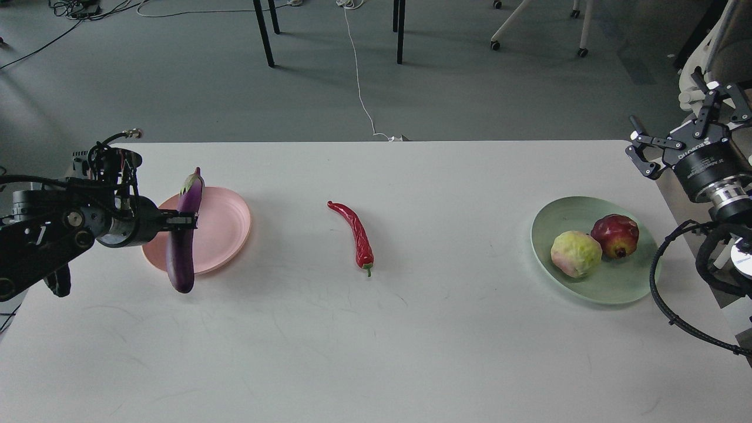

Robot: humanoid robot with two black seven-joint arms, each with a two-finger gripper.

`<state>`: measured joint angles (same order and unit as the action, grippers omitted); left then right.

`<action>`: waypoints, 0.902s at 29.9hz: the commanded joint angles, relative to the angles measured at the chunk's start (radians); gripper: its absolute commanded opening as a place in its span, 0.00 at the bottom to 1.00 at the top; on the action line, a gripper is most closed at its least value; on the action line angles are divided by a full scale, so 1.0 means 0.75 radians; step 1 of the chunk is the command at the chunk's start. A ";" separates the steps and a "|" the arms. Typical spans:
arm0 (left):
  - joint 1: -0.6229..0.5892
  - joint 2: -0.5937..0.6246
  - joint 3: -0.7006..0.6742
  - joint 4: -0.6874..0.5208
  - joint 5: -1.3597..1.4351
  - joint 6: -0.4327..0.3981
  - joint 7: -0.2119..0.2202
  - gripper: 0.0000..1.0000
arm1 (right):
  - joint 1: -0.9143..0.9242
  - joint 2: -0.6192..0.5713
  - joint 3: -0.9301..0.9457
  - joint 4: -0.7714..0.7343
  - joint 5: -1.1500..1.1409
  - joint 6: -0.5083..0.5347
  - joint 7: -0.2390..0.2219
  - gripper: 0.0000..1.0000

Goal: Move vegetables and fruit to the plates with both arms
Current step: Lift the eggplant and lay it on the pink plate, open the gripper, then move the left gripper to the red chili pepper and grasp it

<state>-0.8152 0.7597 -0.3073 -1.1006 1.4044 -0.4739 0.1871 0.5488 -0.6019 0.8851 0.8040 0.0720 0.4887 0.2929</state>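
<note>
My left gripper (183,222) is shut on the purple eggplant (183,247) and holds it nearly upright over the left part of the pink plate (226,226). The eggplant's lower end hangs past the plate's front-left rim. The red chili pepper (356,235) lies on the table's middle. The pomegranate (615,235) and the yellow-green fruit (576,254) sit on the mint green plate (611,283) at the right. My right gripper (681,132) is open and empty, raised beyond the table's right edge, behind the green plate.
The white table (376,329) runs across the view, its far edge near the top third. Beyond it are chair legs (264,32), a white cable (358,76) on the grey floor and a wheeled chair base (537,26).
</note>
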 commanded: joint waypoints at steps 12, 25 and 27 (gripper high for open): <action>-0.034 -0.009 -0.022 0.009 -0.007 0.033 0.010 0.77 | 0.029 0.001 0.000 0.006 -0.006 0.000 -0.002 0.99; -0.220 -0.387 -0.026 -0.007 -0.050 0.069 0.035 0.78 | 0.023 -0.003 0.002 0.006 -0.006 0.000 -0.002 0.99; -0.220 -0.450 -0.026 -0.009 0.007 0.069 0.053 0.77 | 0.019 -0.009 0.004 0.006 -0.006 0.000 -0.002 0.99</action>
<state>-0.9759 0.4952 -0.3296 -1.1061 1.3643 -0.4219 0.2098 0.5668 -0.6039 0.8863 0.8086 0.0674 0.4887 0.2914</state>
